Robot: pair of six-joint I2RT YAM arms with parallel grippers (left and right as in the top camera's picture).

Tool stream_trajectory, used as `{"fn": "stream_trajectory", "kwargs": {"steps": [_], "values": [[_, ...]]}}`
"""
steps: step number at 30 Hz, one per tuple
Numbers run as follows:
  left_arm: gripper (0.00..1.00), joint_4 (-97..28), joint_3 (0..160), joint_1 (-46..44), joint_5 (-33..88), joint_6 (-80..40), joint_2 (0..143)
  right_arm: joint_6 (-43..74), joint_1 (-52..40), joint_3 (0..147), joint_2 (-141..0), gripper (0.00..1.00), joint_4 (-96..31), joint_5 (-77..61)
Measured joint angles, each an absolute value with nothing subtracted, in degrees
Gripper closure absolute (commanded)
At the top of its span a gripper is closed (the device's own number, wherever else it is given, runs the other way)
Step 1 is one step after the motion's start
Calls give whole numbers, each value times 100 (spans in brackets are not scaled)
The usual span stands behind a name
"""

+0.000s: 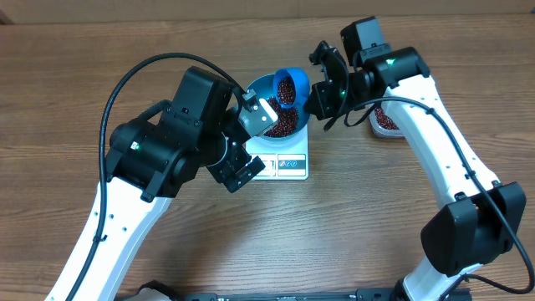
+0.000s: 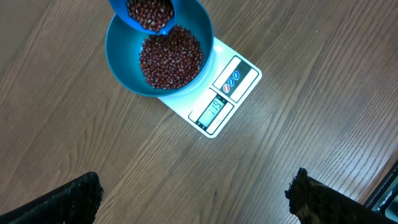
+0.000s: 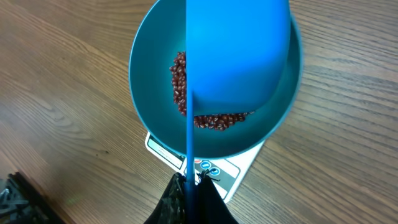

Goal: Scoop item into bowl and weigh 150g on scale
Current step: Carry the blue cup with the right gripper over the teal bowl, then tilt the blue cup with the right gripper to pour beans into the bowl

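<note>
Right hand (image 3: pixel 189 190) clenched on scoop (image 3: pixel 239 56) over bowl (image 3: pixel 146 93) of beans (image 3: pixel 179 84); left hand (image 1: pixel 253 142) released. Scale (image 2: pixel 227 93) display unreadable; wood-grain desk (image 2: pixel 311 124).

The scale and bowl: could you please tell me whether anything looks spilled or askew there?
Nothing stands out. Beans lie in the scoop and the bowl, which sits on the scale; none lie loose on the table.
</note>
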State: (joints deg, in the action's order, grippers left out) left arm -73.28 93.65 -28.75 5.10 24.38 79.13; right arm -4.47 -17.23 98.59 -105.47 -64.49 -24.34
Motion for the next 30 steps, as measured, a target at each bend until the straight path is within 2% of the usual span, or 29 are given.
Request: {"fn": "stream_trajectory", "kwargs": {"steps": [19,30], "values": [[1,-7328,9365,-2875,510,2438,7913,-941,-2453,9859,-10547,96,-6455,-799],[0,-7328,9365,-2875,510,2438,7913,-1057,-2528,9856,-10547,96,-6460,-255]]}}
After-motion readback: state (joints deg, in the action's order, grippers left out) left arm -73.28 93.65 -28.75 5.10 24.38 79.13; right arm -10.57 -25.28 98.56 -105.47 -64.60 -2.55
